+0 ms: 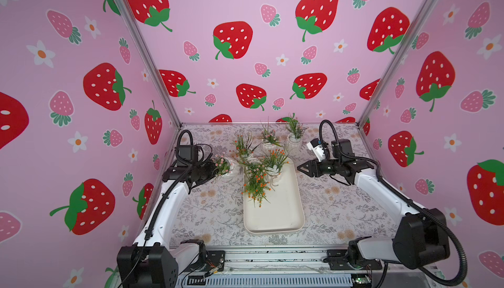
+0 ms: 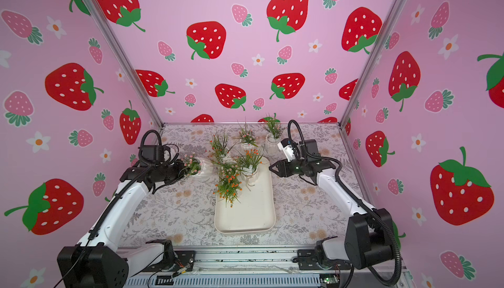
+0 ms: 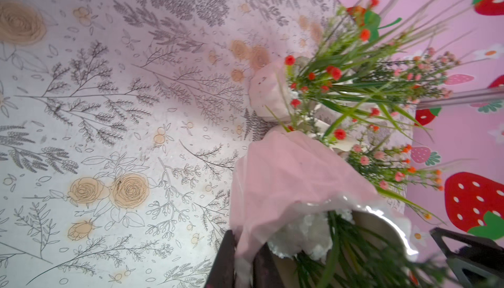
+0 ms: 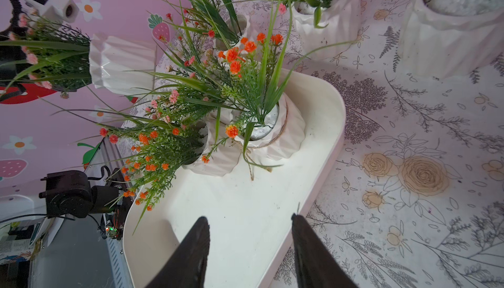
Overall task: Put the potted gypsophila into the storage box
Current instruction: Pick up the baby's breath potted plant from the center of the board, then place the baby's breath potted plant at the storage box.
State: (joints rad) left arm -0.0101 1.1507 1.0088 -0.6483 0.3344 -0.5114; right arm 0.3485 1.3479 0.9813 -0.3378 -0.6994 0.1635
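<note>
Floral worktop: left gripper clamped a tilted pink-flowered pot beside storage box; right gripper gaped empty near its far corner.

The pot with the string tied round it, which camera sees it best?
The right wrist view: the pot with the string sits mid-picture, close, inside the storage box, its twine and ribs clear. Both top views show it small, partly hidden by sprigs. In the left wrist view I cannot pick it out.

Storage box: plain cream-white. Potted gypsophila: white ribbed pots, green sprigs, pink or orange flowers. Surface: grey leaf print, tan roses.
</note>
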